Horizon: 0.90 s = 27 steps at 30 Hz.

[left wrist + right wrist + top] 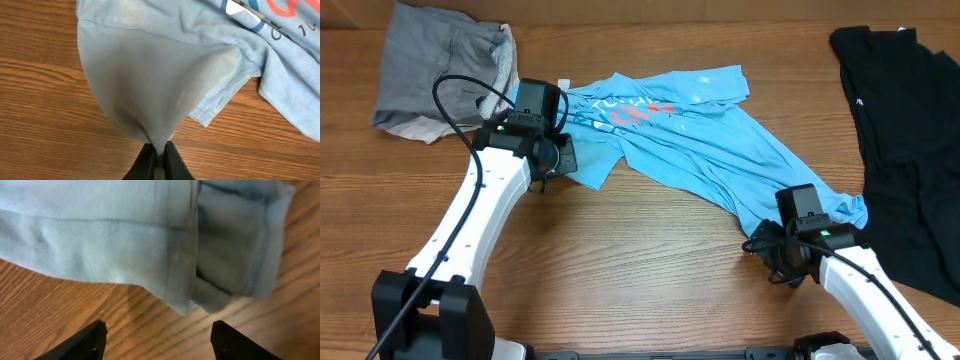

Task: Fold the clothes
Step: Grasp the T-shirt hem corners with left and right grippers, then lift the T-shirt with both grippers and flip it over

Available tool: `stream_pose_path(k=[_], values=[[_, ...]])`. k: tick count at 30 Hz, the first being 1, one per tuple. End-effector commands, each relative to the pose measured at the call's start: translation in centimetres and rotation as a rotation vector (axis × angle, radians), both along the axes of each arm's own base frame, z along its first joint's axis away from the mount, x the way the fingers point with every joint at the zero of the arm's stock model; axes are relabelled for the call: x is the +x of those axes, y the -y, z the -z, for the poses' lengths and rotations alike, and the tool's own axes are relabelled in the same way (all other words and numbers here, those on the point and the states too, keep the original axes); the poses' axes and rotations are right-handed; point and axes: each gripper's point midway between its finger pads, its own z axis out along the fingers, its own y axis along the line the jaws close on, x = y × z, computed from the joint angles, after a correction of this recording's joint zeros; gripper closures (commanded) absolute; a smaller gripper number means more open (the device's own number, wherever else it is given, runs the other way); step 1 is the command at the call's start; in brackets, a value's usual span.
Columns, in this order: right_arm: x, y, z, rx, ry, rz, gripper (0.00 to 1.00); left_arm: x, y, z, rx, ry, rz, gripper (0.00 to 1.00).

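Note:
The light blue T-shirt with red and white lettering lies spread and crumpled across the middle of the wooden table. My left gripper is shut on the shirt's left sleeve, the cloth pinched between the fingertips. My right gripper is open and empty, just in front of the shirt's lower right hem, with bare table between its fingers. A grey piece over a beige one lies at the back left. A black garment lies at the right.
The wooden table shows bare wood in front of the shirt. A black cable from the left arm loops over the grey piece. The arm bases stand at the near edge.

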Motion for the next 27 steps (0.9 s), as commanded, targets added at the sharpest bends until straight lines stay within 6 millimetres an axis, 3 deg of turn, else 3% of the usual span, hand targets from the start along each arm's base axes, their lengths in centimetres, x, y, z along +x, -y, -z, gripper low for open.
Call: stream_pose_path(k=[1,13,14,15,16,18,22,25,26,27], values=[[0.6,0.5,0.3,-0.027,0.021,0.024,0.29,0.3,-0.6,-0.5,0.034,0.018,0.017,0.96],[0.9,1.1,3.2,-0.08,-0.057,0.041,0.38,0.4,-0.9,-0.6,0.05,0.02,0.01,0.96],[0.8,1.1,3.6,-0.077,-0.07,0.049,0.49,0.4,-1.0,-0.6,0.053,0.02,0.01,0.96],[0.7,1.1,3.7,-0.077,-0.077,0.064,0.67,0.4,-1.0,-0.6,0.053,0.021,0.009,0.96],[0.9,1.1,3.6,-0.076,-0.073,0.066,0.94,0.5,-1.1,-0.7,0.055,0.026,0.006,0.96],[1.4,1.0,2.9,-0.073,-0.055,0.067,0.96,0.9,-1.5,-1.4,0.058,0.043,-0.005,0.96],[2.8,1.8,-0.7,-0.111,0.0,0.076,0.96,2.0,-3.2,-4.7,0.083,0.101,-0.044,0.96],[4.4,3.0,-6.2,-0.168,0.097,0.034,0.96,2.9,-4.7,-8.2,0.102,0.154,-0.062,0.96],[5.3,3.6,-9.8,-0.194,0.166,0.006,0.96,3.4,-5.7,-10.7,0.104,0.194,-0.079,0.96],[5.6,4.0,-11.6,-0.208,0.2,-0.004,0.96,3.7,-6.1,-11.8,0.103,0.214,-0.089,0.96]])
